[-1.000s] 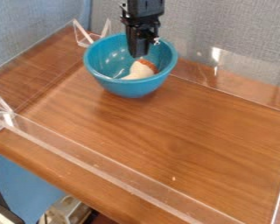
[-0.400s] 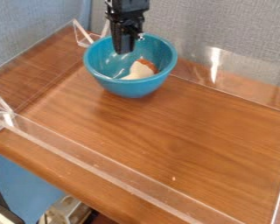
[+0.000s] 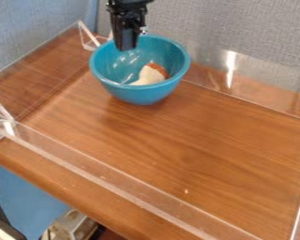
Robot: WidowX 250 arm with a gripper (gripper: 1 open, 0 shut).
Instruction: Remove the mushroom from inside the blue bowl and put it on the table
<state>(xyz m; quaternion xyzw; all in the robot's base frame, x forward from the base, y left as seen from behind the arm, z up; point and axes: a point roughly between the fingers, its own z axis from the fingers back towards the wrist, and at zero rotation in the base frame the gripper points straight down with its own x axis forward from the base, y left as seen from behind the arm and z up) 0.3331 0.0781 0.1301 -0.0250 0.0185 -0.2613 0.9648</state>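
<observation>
- The camera looks down and across at the table (image 3: 178, 131), a glossy brown wood-grain top edged by low clear walls.
- The blue bowl (image 3: 115, 82) sits toward the far left of the table, upright, the only dish in sight.
- The mushroom (image 3: 147, 75) lies inside the bowl, resting on the bottom toward the right-hand side — a cream body with an orange-tan patch on its upper right.
- Its long axis seems to run from lower left to upper right in the picture, though it is small and the ends are hard to make out.
- The gripper (image 3: 124, 43) hangs over the bowl's far-left rim, pointing straight down, its tip above the rim line and not down in the hollow.
- Its two fingers are pressed together with no gap showing, and nothing is between them — the mushroom is clearly apart from it, so it holds nothing.
- The relation that matters: the mushroom lies to the right of the fingertips and lower, nearer the camera, so by my reading the hand must shift right, open, and come down into the bowl to straddle the mushroom across its short side.
- The task is, I judge, at its first step: the mushroom is not yet picked up.
</observation>
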